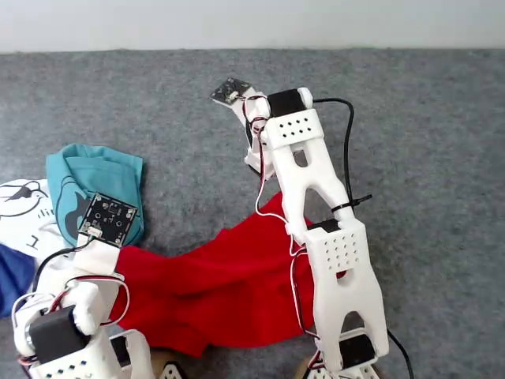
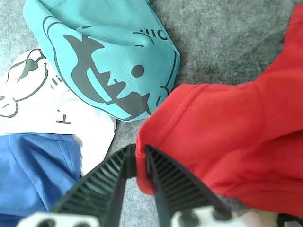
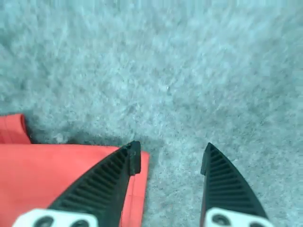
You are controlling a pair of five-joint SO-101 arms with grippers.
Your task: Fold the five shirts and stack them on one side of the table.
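Note:
A red shirt (image 1: 229, 284) lies crumpled across the middle of the grey table. My left gripper (image 2: 140, 160) is shut on the red shirt's (image 2: 227, 142) hem at its left end, right beside the stack. The stack holds a folded teal shirt (image 1: 95, 183) with a shark print, which lies over a white shirt (image 1: 22, 212), with a blue shirt (image 1: 9, 276) on the white shirt's other side. My right gripper (image 3: 171, 158) stands open just above bare carpet, one finger (image 3: 124, 166) over the red shirt's (image 3: 57, 175) far corner. The right arm (image 1: 316, 197) reaches across the red shirt.
Grey carpet (image 1: 426, 158) covers the table, with open room on the right and along the far side. The teal shirt (image 2: 109, 56), white shirt (image 2: 28, 94) and blue shirt (image 2: 33, 165) lie close to the left gripper.

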